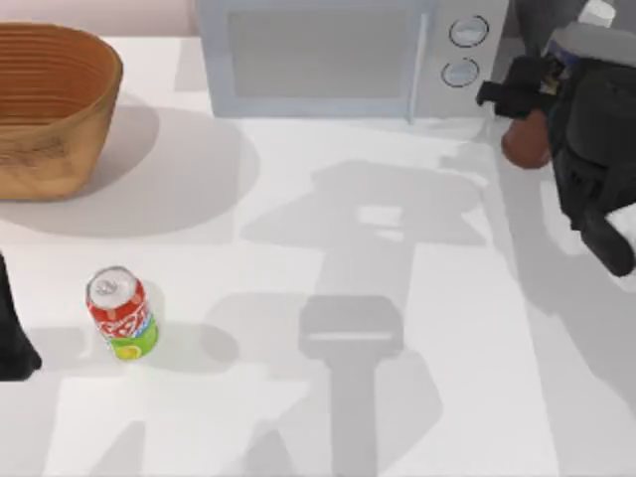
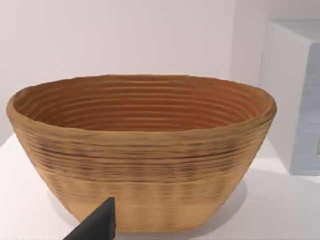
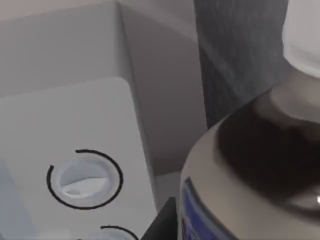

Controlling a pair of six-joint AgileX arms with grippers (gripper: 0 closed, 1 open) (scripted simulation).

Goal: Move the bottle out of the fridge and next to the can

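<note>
Right jaws [image 1: 537, 94]: far right corner, closed on bottle [image 1: 527, 139].
Can [image 1: 121, 314]: near left edge.
Left jaws: cannot tell.

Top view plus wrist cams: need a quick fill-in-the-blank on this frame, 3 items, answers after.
1. The can stands upright near the table's ____ edge in the top view.
2. The big woven thing at the table's rear left is a ____.
3. The microwave has ____ round knobs.
The right gripper is by the bottle at the rear right; the left gripper is parked left of the can.
Missing words: left; basket; two
</note>
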